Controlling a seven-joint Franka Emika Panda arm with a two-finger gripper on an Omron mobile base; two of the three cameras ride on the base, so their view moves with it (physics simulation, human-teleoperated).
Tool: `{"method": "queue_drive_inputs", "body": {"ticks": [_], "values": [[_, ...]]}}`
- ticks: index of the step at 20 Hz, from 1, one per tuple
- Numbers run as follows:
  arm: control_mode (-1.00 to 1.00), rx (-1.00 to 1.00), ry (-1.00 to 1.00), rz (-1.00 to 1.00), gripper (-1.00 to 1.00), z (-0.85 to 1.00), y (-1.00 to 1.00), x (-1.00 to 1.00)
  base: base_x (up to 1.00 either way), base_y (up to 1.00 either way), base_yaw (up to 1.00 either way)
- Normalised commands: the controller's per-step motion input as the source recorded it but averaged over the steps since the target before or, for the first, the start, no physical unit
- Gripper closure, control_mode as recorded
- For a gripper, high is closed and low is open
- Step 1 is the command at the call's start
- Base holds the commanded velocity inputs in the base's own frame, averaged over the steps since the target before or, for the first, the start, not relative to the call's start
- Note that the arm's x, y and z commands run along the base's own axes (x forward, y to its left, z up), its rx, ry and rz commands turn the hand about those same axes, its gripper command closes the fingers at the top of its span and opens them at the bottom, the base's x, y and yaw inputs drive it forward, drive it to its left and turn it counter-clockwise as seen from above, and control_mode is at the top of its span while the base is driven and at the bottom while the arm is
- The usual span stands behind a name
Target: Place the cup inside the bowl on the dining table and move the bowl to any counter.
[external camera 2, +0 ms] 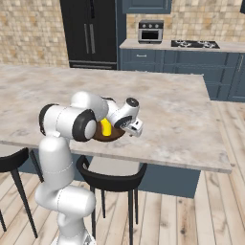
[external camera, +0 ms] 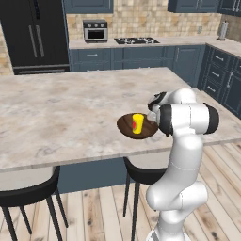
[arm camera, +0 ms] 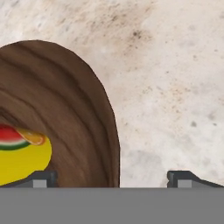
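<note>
The yellow cup (external camera: 137,124) with a red patch stands upright inside the dark brown wooden bowl (external camera: 126,126), near the front right edge of the marble dining table (external camera: 70,108). In the right base view my gripper (external camera 2: 135,128) hangs just right of the bowl (external camera 2: 108,138) and cup (external camera 2: 105,128). The hand view shows the gripper (arm camera: 113,179) open, its fingertips (arm camera: 43,178) far apart. The bowl's (arm camera: 65,100) right rim lies between them, the cup (arm camera: 19,159) sits by the left tip, and bare table (arm camera: 175,87) lies by the right one.
Black stools (external camera: 28,197) (external camera 2: 112,179) stand under the table's near edge. Behind the table runs the stone counter (external camera: 188,41) with a gas hob (external camera: 136,41), a toaster oven (external camera: 95,30) and a black fridge (external camera: 35,33). Wooden floor lies to the right.
</note>
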Motion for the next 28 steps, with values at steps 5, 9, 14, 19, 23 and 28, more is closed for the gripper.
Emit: {"method": "queue_drive_inputs", "body": {"ticks": [5, 9, 14, 19, 23, 28], "values": [[-1.00, 0.00, 0.01, 0.00, -1.00, -0.06, 0.04, 0.00, 0.00, 0.00, 0.00], [-1.00, 0.00, 0.00, 0.00, -1.00, -0.17, 0.00, 0.00, 0.00, 0.00, 0.00], [-1.00, 0.00, 0.00, 0.00, -1.00, -0.17, 0.00, 0.02, 0.00, 0.00, 0.00], [-1.00, 0.00, 0.01, 0.00, -1.00, -0.01, 0.00, 0.01, 0.00, 0.00, 0.00], [-1.00, 0.00, 0.03, 0.00, -1.00, 0.00, 0.01, 0.00, 0.00, 0.00, 0.00], [-1.00, 0.00, 0.01, 0.00, 1.00, 0.00, 0.07, 0.00, 0.00, 0.00, 0.00]]}}
